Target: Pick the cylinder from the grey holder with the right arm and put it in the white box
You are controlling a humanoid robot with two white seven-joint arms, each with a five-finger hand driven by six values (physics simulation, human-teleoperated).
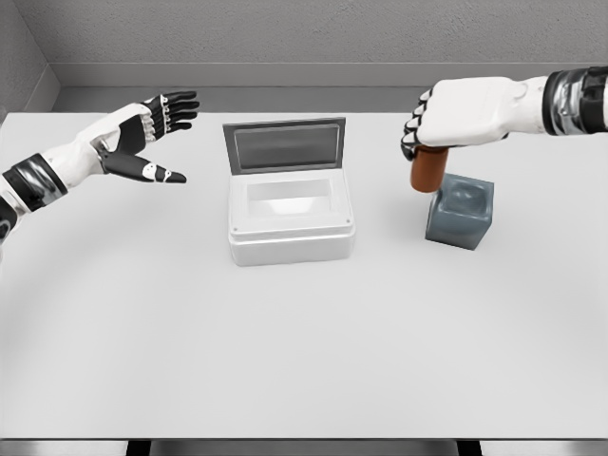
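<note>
The cylinder (428,170), a brown-orange one, hangs upright from my right hand (446,119), whose fingers are curled down over its top end so that only the lower part of it shows below my palm. It is out of the grey holder (462,212): its lower end sits just left of the holder's upper left corner (whether the two touch there I cannot tell from this angle). The holder is a blocky grey cube with a rounded hollow in its top face, standing on the right part of the counter (304,342).

My right arm comes in from the upper right edge, the white forearm level and the wrist banded in black and silver.

Well to the left of the cylinder, near the middle of the counter, stands the white box (291,220). Its grey lid (284,144) is raised at the back, standing nearly upright, and the pale inside of the box is open to view.

Further left again, my left hand (142,138) hovers above the counter, holding nothing, its palm turned inward, the dark-tipped fingers stretched out and the thumb spread below them. It is well apart from the box. The counter is plain white, with a grey wall behind it.
</note>
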